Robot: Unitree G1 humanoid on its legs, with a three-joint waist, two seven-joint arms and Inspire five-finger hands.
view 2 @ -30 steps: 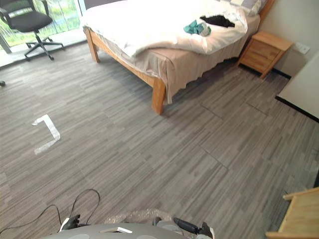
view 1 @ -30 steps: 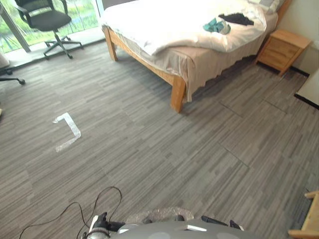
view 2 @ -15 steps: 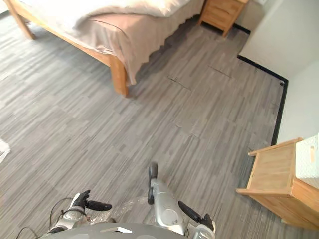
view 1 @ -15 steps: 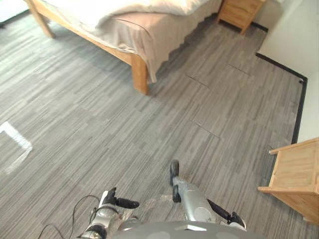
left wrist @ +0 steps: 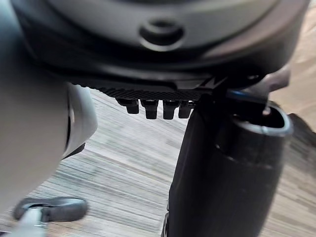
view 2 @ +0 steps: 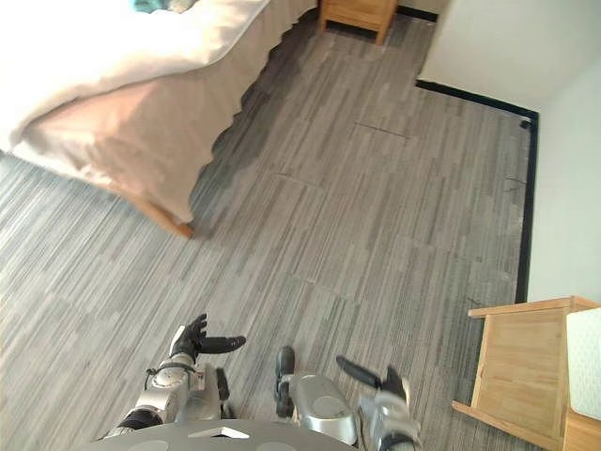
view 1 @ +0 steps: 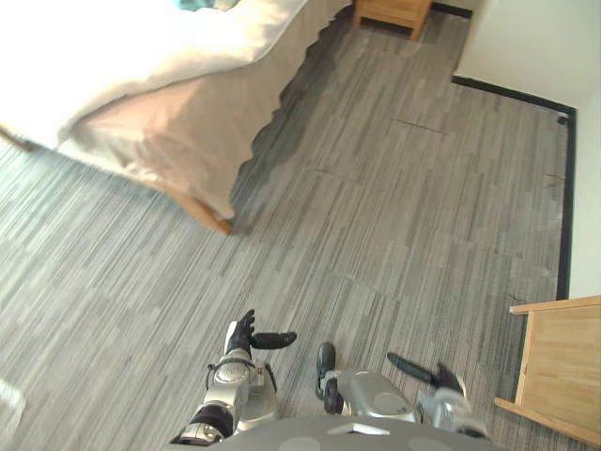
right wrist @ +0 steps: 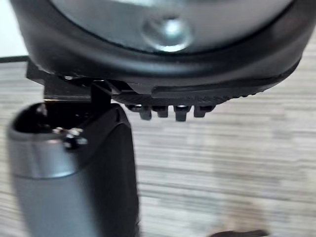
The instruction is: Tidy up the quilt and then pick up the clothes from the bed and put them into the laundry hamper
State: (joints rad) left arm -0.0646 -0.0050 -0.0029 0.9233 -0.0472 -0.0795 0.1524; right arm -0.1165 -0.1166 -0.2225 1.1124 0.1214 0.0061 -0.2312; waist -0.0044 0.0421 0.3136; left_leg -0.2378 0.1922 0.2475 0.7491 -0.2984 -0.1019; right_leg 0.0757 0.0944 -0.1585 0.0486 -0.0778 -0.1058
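The bed (view 1: pixel 160 141) lies at the upper left with a white quilt (view 1: pixel 103 66) rumpled over a beige sheet that hangs down its side. A scrap of teal clothing (view 1: pixel 199 4) shows on the quilt at the view's top edge. My left hand (view 1: pixel 244 335) hangs low over the floor, fingers relaxed and thumb out, holding nothing. My right hand (view 1: pixel 439 378) is beside it to the right, open too. Both are well short of the bed. In the wrist views the left hand's fingers (left wrist: pixel 150 107) and the right hand's fingers (right wrist: pixel 173 111) are over bare floor.
A wooden nightstand (view 1: pixel 390 11) stands past the bed's far corner. A low wooden unit (view 1: pixel 562 362) sits at the lower right with a white thing (view 2: pixel 587 362) on it. A white wall with dark skirting (view 1: pixel 512 94) bounds the right side. Grey plank floor lies between.
The camera has swung round: the bed now sits nearer at the upper left, and the chair and floor tape have left the view. Both hands show higher than half a second ago.
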